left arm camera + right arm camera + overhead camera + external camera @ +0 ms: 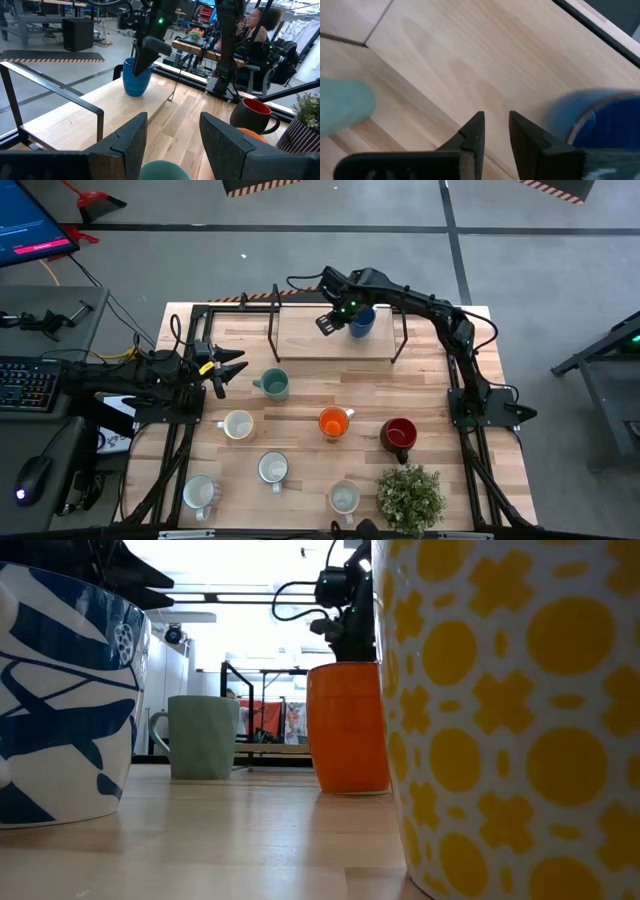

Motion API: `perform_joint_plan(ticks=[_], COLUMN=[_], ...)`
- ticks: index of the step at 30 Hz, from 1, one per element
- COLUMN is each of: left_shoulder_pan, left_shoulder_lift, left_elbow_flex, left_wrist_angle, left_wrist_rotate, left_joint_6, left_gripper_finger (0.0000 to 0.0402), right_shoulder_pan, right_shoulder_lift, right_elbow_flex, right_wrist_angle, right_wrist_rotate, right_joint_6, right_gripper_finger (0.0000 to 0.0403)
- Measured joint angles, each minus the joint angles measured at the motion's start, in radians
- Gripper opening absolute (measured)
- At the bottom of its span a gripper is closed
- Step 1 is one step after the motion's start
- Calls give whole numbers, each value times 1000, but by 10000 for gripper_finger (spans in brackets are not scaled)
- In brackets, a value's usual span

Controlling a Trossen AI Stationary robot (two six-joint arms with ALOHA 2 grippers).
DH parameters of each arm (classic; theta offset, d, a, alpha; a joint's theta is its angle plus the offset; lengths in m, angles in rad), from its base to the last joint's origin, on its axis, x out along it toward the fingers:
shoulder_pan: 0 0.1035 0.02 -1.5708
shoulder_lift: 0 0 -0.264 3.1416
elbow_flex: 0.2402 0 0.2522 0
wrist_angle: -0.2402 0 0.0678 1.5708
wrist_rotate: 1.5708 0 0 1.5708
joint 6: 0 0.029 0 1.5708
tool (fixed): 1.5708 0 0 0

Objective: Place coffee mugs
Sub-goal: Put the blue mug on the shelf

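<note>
1. The table (300, 480) shows pale wood, smooth and matt, with visible grain.
2. The shelf (75, 117) looks like the same light wood on thin dark metal legs.
3. The orange mug (348, 727) gleams, glossy glazed ceramic.
4. The blue mug (136, 77) is smooth and shiny.
5. The green mug (203, 736) looks softer, a satin finish.
6. The left gripper (172, 140) has matt black plastic fingers.

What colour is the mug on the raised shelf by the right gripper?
Blue mug; the left wrist view shows it best.
</note>
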Motion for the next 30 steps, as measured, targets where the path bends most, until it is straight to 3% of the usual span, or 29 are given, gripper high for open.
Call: perform_joint_plan(ticks=[30], left_shoulder_pan=[0], left_shoulder_lift=[0], left_elbow_flex=[0], left_wrist_angle=[0], left_wrist_rotate=[1], left_joint_6=[0], left_gripper_finger=[172], right_shoulder_pan=[-29], right_shoulder_lift=[0], right_elbow_flex=[-58], right_wrist_angle=[-27], right_wrist_rotate=[141], right_joint_6=[18], right_gripper_finger=[63])
